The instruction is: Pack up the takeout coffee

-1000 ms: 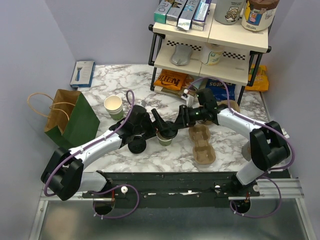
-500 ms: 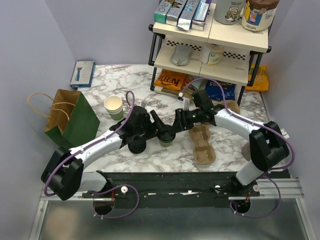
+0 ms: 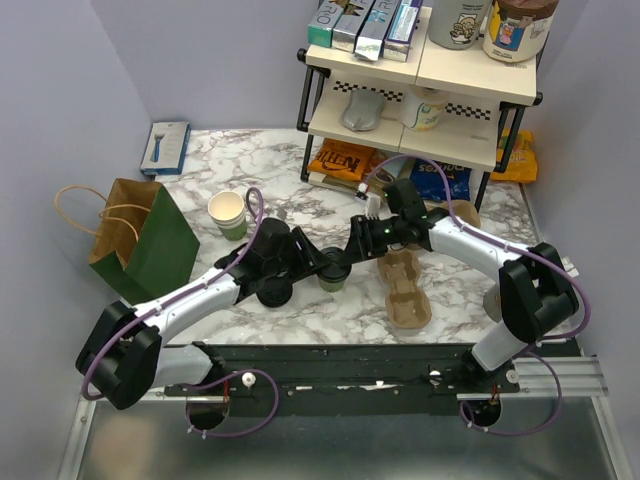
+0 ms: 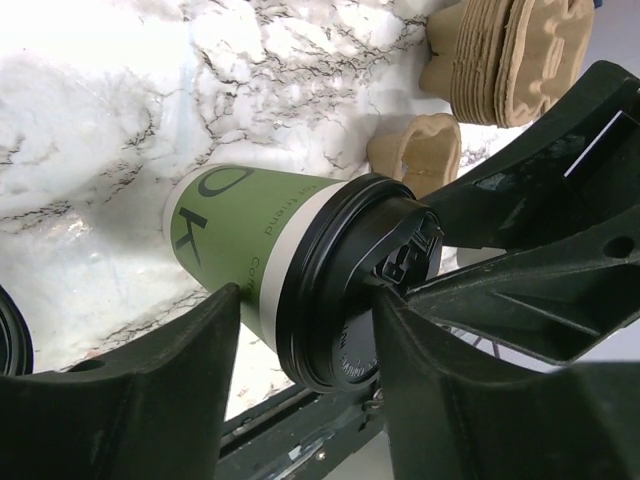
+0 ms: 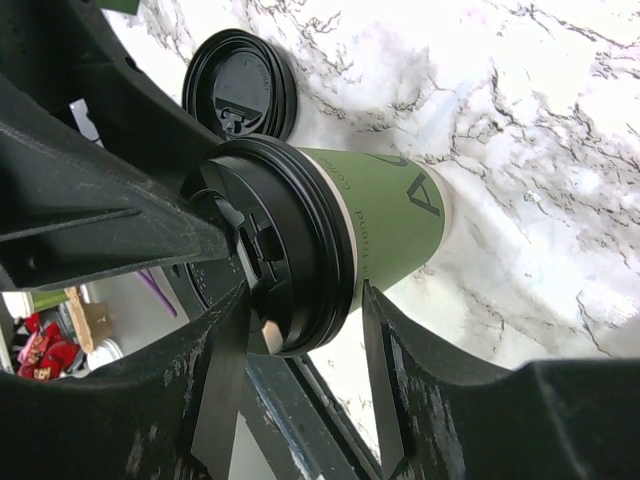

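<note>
The takeout coffee stands upright mid-table, a dark-green cup with its black lid on top. My left gripper comes in from the left. In the left wrist view the gripper has one finger on the cup's side and the other on the lid's top. My right gripper comes in from the right. In the right wrist view it nips the lid, one finger on top and one under the rim against the cup.
A spare black lid lies left of the cup. A second green cup and a green paper bag stand further left. Brown pulp carriers lie right of the cup. A stocked shelf rack stands behind.
My right gripper has stayed at the lidded cup. My left gripper has closed on the cup from the left. The cup has stayed in place.
</note>
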{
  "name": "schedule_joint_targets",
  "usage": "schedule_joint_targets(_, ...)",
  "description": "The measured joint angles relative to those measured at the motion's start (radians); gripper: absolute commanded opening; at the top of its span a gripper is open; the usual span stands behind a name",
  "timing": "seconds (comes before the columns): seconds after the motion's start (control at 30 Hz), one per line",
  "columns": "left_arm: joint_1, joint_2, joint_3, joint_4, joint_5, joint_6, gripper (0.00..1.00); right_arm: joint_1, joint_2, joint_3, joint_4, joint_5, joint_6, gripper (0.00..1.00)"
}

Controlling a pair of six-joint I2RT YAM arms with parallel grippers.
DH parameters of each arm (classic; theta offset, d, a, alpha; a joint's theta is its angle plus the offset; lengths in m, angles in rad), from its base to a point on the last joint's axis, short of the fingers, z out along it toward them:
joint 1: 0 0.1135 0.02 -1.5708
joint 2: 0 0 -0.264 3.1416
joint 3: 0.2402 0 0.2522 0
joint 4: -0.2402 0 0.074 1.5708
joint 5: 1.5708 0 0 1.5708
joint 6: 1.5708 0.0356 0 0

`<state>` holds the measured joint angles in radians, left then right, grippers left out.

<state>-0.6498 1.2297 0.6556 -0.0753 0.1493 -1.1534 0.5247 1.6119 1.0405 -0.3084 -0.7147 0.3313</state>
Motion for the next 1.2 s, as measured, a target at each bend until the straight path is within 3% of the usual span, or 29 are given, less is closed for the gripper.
schedule_joint_targets(0.3, 0.0, -0.037, -0.059, 0.072, -0.009, -0.024, 0.47, 0.0, 0.0, -0.004, 0.006, 0.023, 0.024, 0.46)
schedule_joint_targets(0.5, 0.001, -0.059, -0.124, 0.166, -0.009, -0.054, 0.35, -0.002, -0.002, -0.024, 0.045, 0.033, 0.043, 0.38)
schedule_joint_targets(0.67, 0.001, -0.075, -0.169, 0.228, -0.02, -0.084, 0.33, -0.005, -0.012, -0.062, 0.118, 0.04, 0.068, 0.33)
schedule_joint_targets(0.93, 0.002, -0.07, -0.252, 0.386, -0.038, -0.113, 0.2, 0.0, -0.044, -0.115, 0.236, 0.11, 0.065, 0.33)
schedule_joint_targets(1.2, 0.003, -0.035, -0.298, 0.523, -0.038, -0.107, 0.19, 0.016, -0.076, -0.221, 0.462, 0.154, 0.04, 0.34)
